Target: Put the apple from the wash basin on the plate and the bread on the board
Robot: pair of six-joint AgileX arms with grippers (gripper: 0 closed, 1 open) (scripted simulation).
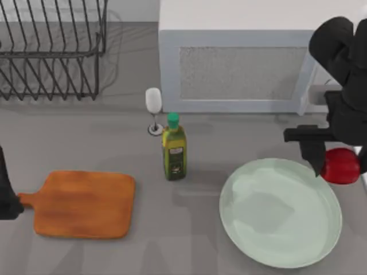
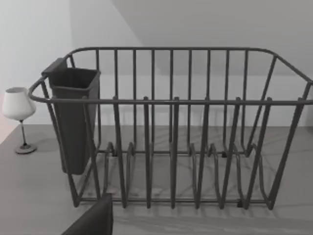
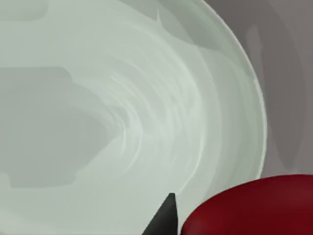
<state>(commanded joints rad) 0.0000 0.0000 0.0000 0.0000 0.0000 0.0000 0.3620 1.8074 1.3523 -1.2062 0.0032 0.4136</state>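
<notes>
- Right tool [image 1: 343,163]: at the right edge of the top view, above the plate's upper right rim, its black fingers clamped on the apple [image 1: 340,165].
- Apple: red and glossy, held off the counter [image 1: 114,252] at the plate's right margin; the right wrist view shows it [image 3: 254,208] beside a dark fingertip [image 3: 164,218], with the plate's bowl beneath.
- Plate [image 1: 252,229]: large, round, pale green, resting on the right half of the counter with nothing on it; its rim [image 3: 261,122] curves past grey counter surface in the right wrist view.
- Board [image 1: 83,203]: orange-brown wood with a stub handle pointing left, lying flat on the left half of the counter, bare.
- Left arm [image 1: 6,192]: parked at the far left edge, just beside the board's handle; whether its tool is open or closed cannot be told.
- Oil bottle [image 1: 174,150]: green cap, standing upright between board and plate.
- Wine glass [image 1: 153,109]: upright just behind the bottle; also seen [image 2: 18,115] beside the rack.
- Dish rack [image 1: 51,51]: dark wire, at the far left corner; it carries a dark cutlery cup [image 2: 73,117] on one end.
- White cabinet [image 1: 241,63]: at the back of the counter.
</notes>
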